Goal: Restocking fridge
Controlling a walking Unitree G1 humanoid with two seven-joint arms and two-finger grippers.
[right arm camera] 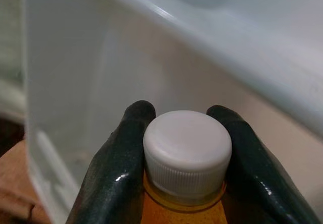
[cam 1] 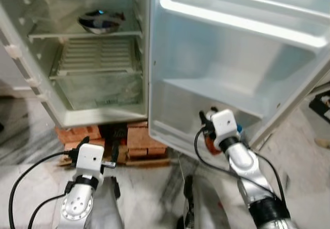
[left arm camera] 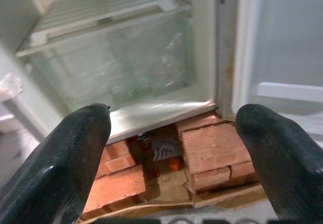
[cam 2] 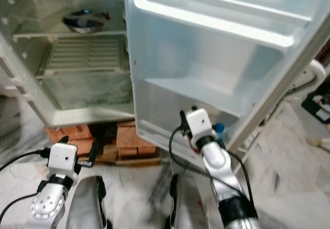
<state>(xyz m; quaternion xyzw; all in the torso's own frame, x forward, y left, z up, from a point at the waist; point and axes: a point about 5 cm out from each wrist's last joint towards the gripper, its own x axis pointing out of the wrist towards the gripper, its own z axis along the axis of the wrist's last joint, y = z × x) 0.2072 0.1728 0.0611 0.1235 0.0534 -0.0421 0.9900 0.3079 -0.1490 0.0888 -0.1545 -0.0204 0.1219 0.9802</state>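
Observation:
The fridge [cam 1: 98, 113] stands open, its door [cam 1: 232, 43] swung out to my right. My right gripper [right arm camera: 182, 148] is shut on an orange bottle with a white cap [right arm camera: 187, 151], held low against the door's bottom shelf [cam 1: 216, 97]. Its two fingers [right arm camera: 113, 178] clamp the neck just under the cap. In the eye views the bottle's orange body [cam 1: 210, 142] peeks from under the right wrist. My left gripper [left arm camera: 176, 158] is open and empty, low in front of the bricks [left arm camera: 212, 146] beneath the fridge.
A dark metal bowl [cam 1: 100, 21] sits on the upper fridge shelf. Below it is a ribbed white plastic shelf over a clear drawer [left arm camera: 126, 67]. A blue object [cam 2: 220, 128] lies by the door's lower edge. Black gear [cam 1: 322, 105] sits at far right on the marble floor.

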